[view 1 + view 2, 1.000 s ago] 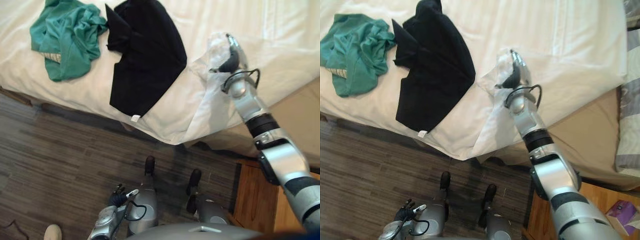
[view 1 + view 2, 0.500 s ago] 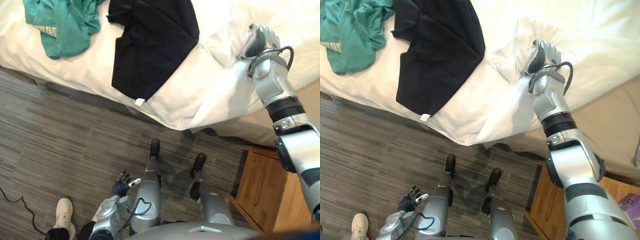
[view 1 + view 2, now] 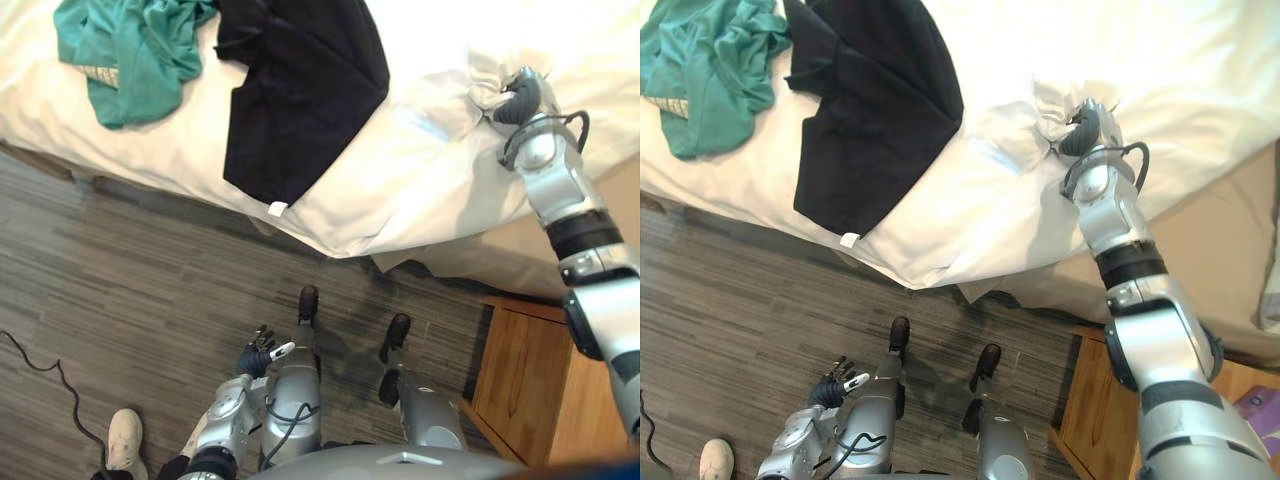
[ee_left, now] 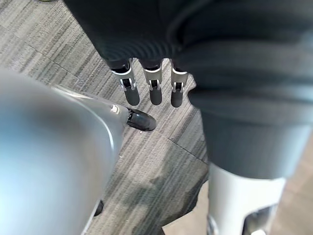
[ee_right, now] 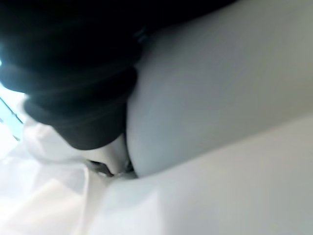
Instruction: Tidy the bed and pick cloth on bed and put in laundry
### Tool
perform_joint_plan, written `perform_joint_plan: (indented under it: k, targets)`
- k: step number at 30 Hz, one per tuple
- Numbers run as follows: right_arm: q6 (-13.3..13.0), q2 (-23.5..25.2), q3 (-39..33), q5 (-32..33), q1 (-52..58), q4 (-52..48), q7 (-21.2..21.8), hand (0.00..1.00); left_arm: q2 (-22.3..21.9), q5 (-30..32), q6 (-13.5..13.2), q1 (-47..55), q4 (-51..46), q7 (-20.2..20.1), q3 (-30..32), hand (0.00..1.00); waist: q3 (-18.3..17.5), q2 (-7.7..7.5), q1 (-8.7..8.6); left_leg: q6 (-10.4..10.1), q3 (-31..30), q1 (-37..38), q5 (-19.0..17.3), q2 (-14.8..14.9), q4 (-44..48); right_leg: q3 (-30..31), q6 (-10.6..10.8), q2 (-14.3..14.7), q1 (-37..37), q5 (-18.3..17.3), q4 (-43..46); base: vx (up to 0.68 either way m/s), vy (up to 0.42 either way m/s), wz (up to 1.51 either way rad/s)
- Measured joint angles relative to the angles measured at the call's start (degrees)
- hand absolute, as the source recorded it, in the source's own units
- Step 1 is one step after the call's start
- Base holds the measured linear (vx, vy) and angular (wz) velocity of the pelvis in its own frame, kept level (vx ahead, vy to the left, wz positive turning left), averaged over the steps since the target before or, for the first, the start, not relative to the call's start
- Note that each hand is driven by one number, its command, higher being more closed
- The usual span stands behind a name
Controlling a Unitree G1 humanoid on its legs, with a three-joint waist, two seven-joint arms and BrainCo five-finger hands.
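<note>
Right hand (image 3: 518, 98) bunched soft white sheet (image 3: 430, 160) into crumples | grip: cannot tell | left hand (image 4: 155, 89) relaxed

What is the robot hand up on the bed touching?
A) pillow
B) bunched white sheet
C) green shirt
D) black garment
B: the right robot hand is at a bunched fold of the white sheet, well apart from the black garment and the green shirt.

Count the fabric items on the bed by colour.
Teal garment: 1
Black garment: 1
White bedsheet: 1
Total: 3
</note>
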Motion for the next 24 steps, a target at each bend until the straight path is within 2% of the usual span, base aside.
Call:
perform_joint_plan:
  k: [3, 4, 8, 9, 11, 13, 17, 20, 24]
  targets:
    - [-0.8, 2.5, -2.7, 0.0, 10.0, -6.8, -2.6, 1.0, 0.1, 1.5, 2.8, -0.2, 1.0, 1.9, 0.2, 0.0, -1.4, -0.96, -1.52, -0.2, 2.1, 2.1, -0.5, -0.1, 0.1, 2.0, 0.0, 0.2, 1.0, 0.1, -0.1, 0.03, 0.002, -0.33]
    - [-0.9, 4.3, -4.1, 0.1, 14.8, -9.1, -3.9, 1.0, 0.1, 1.8, 3.9, -0.2, 1.4, 2.6, -0.1, 0.0, -3.2, -1.25, -2.19, -0.4, 2.9, 2.6, -0.7, 0.0, 0.1, 2.7, 0.0, 0.3, 1.1, 0.1, -0.1, 0.05, 0.008, -0.29]
    - [-0.9, 9.5, -7.6, 0.0, 26.9, -14.2, -6.5, 1.0, 0.1, 2.0, 5.4, -0.2, 2.9, 3.4, -0.4, 0.0, -7.3, -1.52, -4.2, -0.5, 4.7, 5.1, -1.6, 0.2, 0.1, 4.6, 0.2, 0.5, 2.3, 0.0, -0.1, 0.05, -0.001, -0.28]
    - [-0.9, 10.8, -8.6, 0.0, 30.6, -15.2, -7.5, 0.0, 0.0, 2.1, 5.9, -0.2, 3.6, 3.6, -0.5, 0.0, -8.1, -1.33, -4.71, -0.5, 5.5, 6.3, -2.0, 0.2, 0.0, 5.1, 0.4, 0.6, 3.2, -0.2, -0.1, 0.02, 0.009, -0.29]
    - [-1.3, 11.9, -9.9, 0.1, 36.1, -16.6, -8.9, 0.0, 0.0, 2.2, 6.1, -0.1, 4.9, 3.6, -0.9, 0.0, -10.0, -1.11, -4.83, -0.4, 6.7, 7.6, -2.4, 0.3, 0.0, 6.3, 0.9, 0.6, 3.7, -0.8, -0.1, 0.01, 0.009, -0.27]
    - [-3.1, 14.7, -13.0, 2.1, 41.6, -17.0, -11.5, 0.0, -0.2, 3.7, 6.2, 0.8, 6.3, 3.7, -1.9, 0.0, -11.9, -0.33, -6.11, -0.6, 7.4, 9.1, -3.4, 0.1, -0.2, 7.0, 0.9, 0.6, 4.9, -1.1, -0.1, 0.02, 0.012, -0.14]
    - [-6.2, 17.9, -16.6, 4.9, 45.6, -17.0, -12.8, 0.0, -0.9, 4.1, 6.2, 3.1, 8.3, 3.7, -2.5, 0.0, -14.3, 0.94, -6.33, -0.4, 9.2, 11.5, -4.5, -0.2, -0.2, 8.9, 1.2, 0.6, 6.3, -1.5, 0.0, 0.03, 0.013, -0.18]
    - [-7.2, 20.3, -20.9, 9.6, 48.4, -16.9, -13.0, 0.0, -0.9, 4.2, 6.1, 4.7, 9.6, 3.6, -2.4, 0.0, -14.8, 1.48, -6.38, -0.3, 10.1, 13.4, -5.4, -0.6, -0.2, 9.6, 1.7, 0.3, 7.9, -2.0, 0.0, 0.06, 0.015, -0.12]
    - [-8.9, 22.8, -29.1, 17.3, 51.1, -13.8, -15.2, 0.0, -0.8, 4.3, 5.7, 5.6, 10.1, 3.3, -1.8, 0.0, -15.7, 1.52, -6.78, 0.1, 11.0, 15.5, -6.0, -0.9, -0.2, 10.6, 1.8, -0.2, 9.6, -2.0, -0.1, 0.09, 0.017, -0.09]
